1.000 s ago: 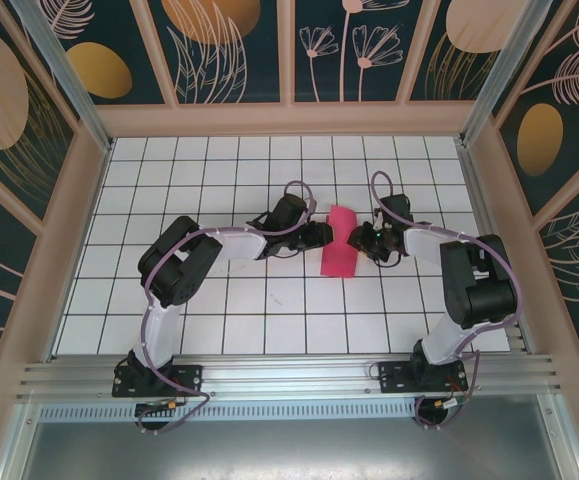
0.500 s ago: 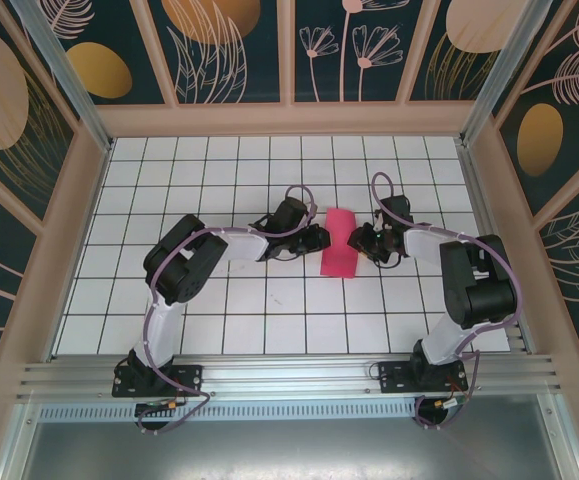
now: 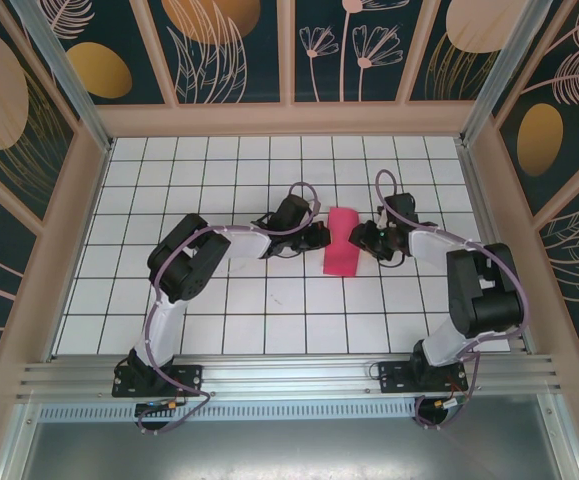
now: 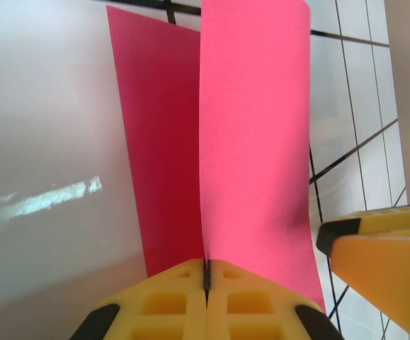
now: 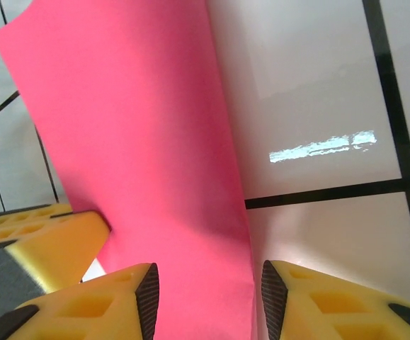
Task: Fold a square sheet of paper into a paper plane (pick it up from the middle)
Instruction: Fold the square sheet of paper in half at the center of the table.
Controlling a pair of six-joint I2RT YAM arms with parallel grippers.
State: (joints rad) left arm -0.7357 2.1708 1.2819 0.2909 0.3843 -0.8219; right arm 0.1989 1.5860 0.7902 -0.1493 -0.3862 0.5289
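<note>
We are seeing the square sheet of paper [image 3: 341, 242] near the middle of the counter [image 3: 269, 300], between the two claws. It is not lying flat. It is bending over itself into a narrow strip, about one tile wide in the top view, with one half on the white tiles and the other half rising above it.

The left claw [image 3: 318, 236] is touching the left side of the sheet. In the left wrist view its yellow fingers [image 4: 169, 304] are pressing fully together and pinching the pink edge between them. The right claw [image 3: 362, 238] is meeting the sheet from the other side. In the right wrist view its fingers [image 5: 146, 297] are standing wide apart, and the paper is passing through the gap without being squeezed.

We are judging that the task is only at its beginning. The sheet is picked up and the first doubling in half is going on, but we are not seeing a sharp centre crease. No pointed nose and no wings are showing, so nearly all folds are remaining to do.
</note>
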